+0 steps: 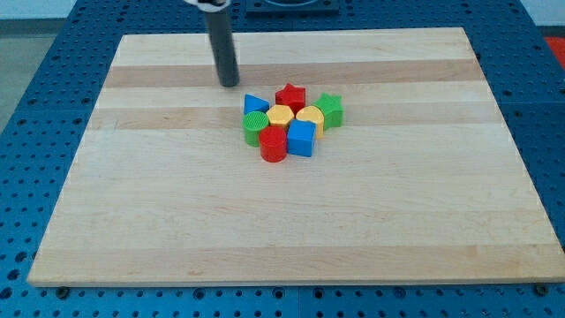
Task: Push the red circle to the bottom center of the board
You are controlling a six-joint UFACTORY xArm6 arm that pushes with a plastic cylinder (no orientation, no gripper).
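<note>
The red circle [273, 145] sits at the bottom left of a tight cluster of blocks near the middle of the wooden board [291, 221]. It touches a green circle [255, 128] on its upper left and a blue cube [301, 139] on its right. My tip [229, 83] rests on the board above and to the left of the cluster, a short way from the blue triangle [255, 104]. The tip touches no block.
The cluster also holds a red star [290, 95], a green star [330, 109], a yellow hexagon [280, 115] and a yellow heart [310, 117]. A blue perforated table [35, 106] surrounds the board.
</note>
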